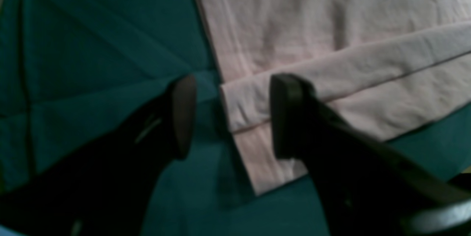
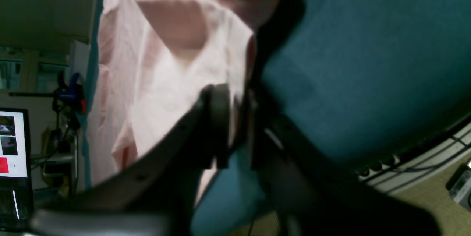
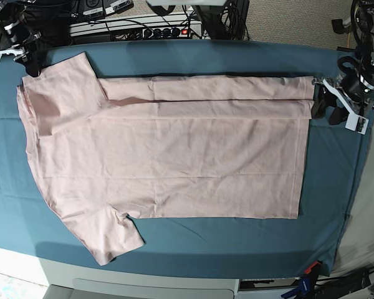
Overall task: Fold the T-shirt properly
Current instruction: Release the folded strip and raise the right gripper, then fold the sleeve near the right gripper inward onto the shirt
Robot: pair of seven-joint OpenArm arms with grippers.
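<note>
The pale pink T-shirt (image 3: 174, 156) lies flat on the teal cloth, plain side up, collar end at the left, with its far long edge folded inward as a strip. My left gripper (image 1: 233, 118) is open at the hem's far corner (image 1: 250, 107); that folded corner lies between its fingers. In the base view the left gripper (image 3: 326, 107) sits at the right end of the folded strip. My right gripper (image 2: 235, 125) is pinched on the pink fabric of the T-shirt (image 2: 165, 92). The base view puts the right gripper (image 3: 30, 61) at the far left sleeve.
The teal cloth (image 3: 237, 243) covers the table. A power strip and cables (image 3: 143, 28) lie behind the far edge. A clamp (image 3: 308, 274) holds the cloth at the near right corner. A monitor (image 2: 13, 144) stands off to the side.
</note>
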